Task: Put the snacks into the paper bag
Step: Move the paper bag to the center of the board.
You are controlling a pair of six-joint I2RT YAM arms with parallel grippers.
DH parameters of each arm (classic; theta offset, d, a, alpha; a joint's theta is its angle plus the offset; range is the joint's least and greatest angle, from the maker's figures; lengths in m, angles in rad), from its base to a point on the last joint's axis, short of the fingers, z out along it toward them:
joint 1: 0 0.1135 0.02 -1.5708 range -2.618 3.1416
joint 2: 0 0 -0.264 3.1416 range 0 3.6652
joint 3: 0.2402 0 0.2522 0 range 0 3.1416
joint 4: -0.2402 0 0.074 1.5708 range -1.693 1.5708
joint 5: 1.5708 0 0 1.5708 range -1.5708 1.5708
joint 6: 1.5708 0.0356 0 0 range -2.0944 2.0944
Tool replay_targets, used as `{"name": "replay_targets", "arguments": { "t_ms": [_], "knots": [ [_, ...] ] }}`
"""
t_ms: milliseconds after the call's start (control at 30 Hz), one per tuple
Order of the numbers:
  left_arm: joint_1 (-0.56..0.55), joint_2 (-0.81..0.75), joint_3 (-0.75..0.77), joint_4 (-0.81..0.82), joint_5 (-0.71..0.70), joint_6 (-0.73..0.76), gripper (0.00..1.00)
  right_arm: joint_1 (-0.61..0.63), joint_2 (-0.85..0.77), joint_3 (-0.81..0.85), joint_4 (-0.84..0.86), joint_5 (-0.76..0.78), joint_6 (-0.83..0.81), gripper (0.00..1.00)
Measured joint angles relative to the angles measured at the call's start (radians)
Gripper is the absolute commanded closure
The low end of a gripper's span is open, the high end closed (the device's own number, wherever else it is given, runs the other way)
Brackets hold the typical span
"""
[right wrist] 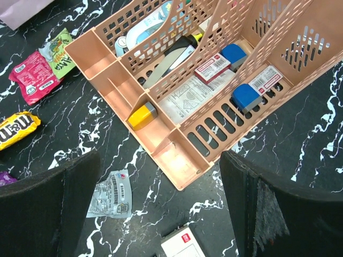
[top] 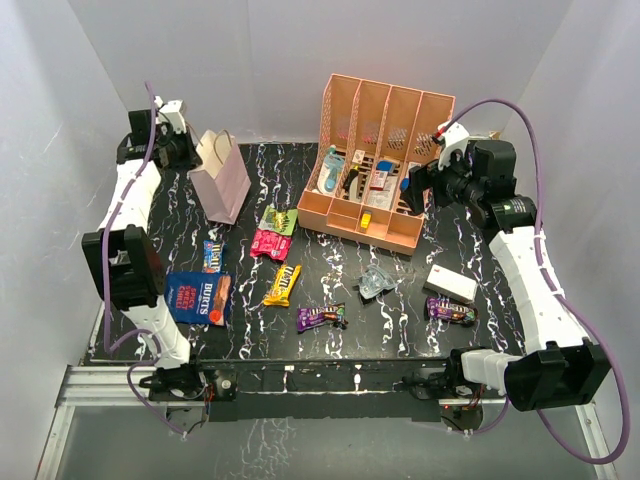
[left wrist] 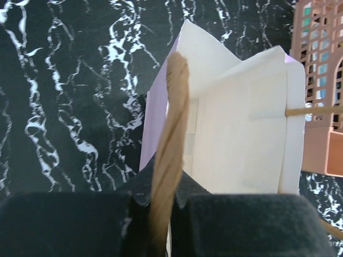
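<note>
Left wrist alone shows fingers pinching the paper bag's rim.

The left arm rises from its base, folds at a low elbow and stretches away to the far left, wrist raised there. The left tool is closed tight, its pads pinching the bag's rim between them. The right arm climbs from its base and bends inward at the far right, wrist high; the right tool tilts down with jaws spread wide, holding nothing
</note>
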Motion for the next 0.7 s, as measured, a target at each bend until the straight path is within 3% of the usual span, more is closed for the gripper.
{"name": "replay_targets", "arguments": {
  "t_ms": [500, 700],
  "knots": [
    [-0.127, 0.058, 0.03, 0.016, 0.003, -0.039, 1.0, 0.0, 0.0, -0.037, -0.002, -0.031, -0.027, 0.02],
    [-0.13, 0.058, 0.03, 0.015, -0.005, -0.038, 1.0, 0.0, 0.006, -0.058, -0.002, -0.038, -0.05, 0.02]
  ]
}}
